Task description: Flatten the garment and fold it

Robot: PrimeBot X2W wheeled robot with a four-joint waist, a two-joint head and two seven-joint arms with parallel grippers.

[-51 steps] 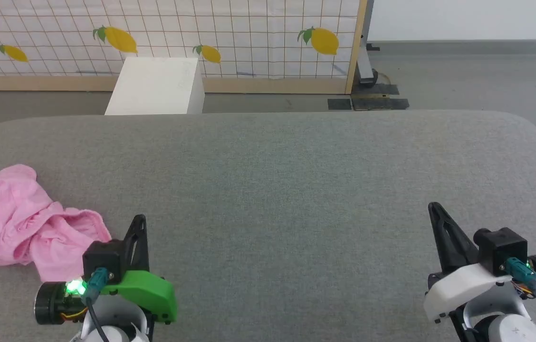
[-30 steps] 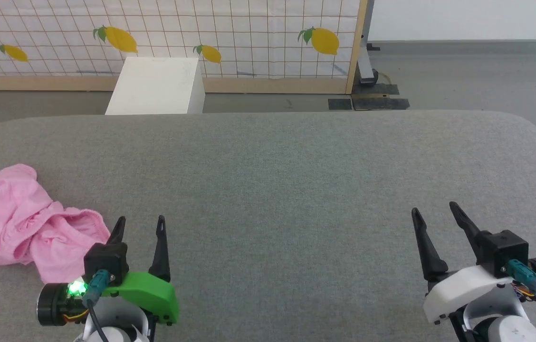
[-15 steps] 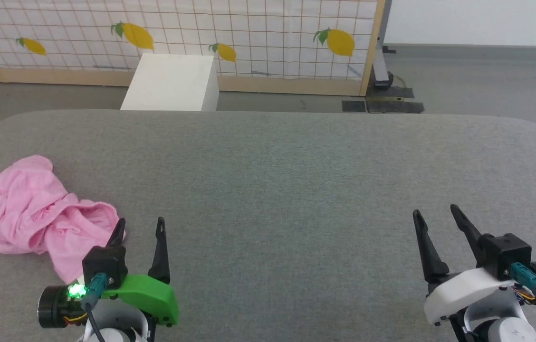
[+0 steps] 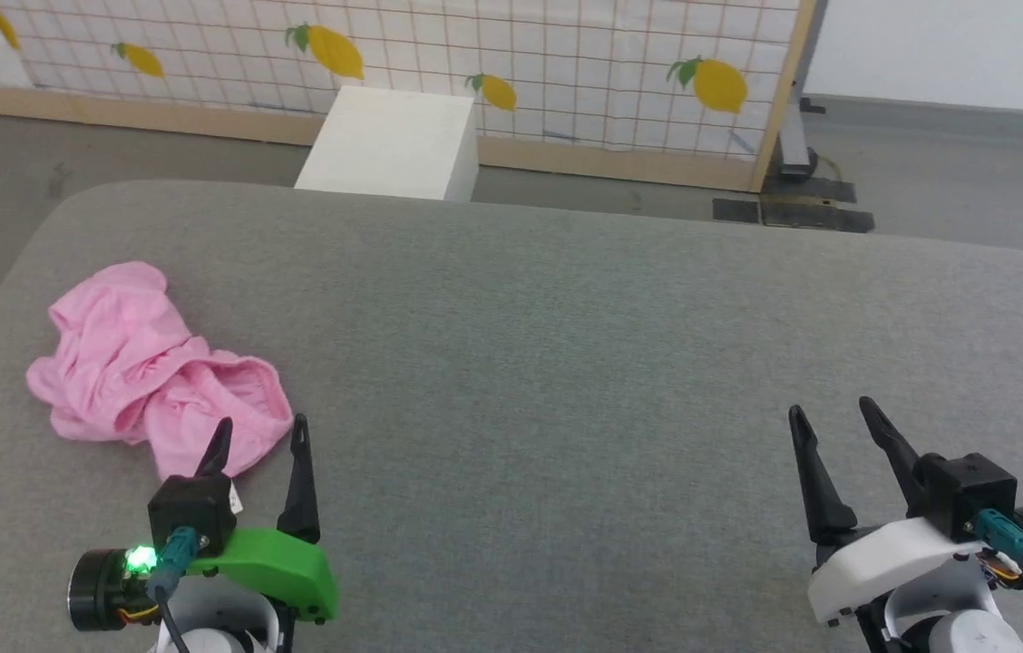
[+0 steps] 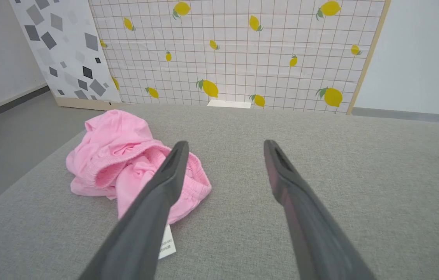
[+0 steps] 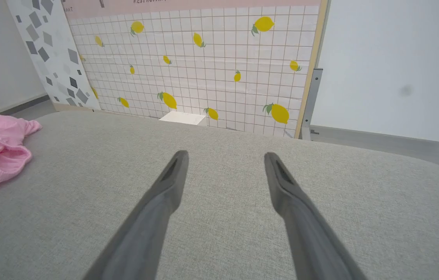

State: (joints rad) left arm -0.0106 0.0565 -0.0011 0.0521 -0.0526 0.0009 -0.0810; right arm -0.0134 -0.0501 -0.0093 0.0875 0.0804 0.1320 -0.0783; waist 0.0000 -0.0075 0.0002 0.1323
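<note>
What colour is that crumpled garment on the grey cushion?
Light pink garment, with a small white label; clearest in left wrist view.

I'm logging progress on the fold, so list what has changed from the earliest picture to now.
Both grippers opened: the left gripper and the right gripper went from fingers together to fingers apart. The head camera then swung left, and the left gripper now points at the near edge of the garment. Nothing was grasped. The garment stays in the same crumpled heap on the grey surface.

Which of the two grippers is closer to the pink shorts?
The left gripper, the green one: it stands right beside the shorts. The right gripper, white, is far off.
</note>
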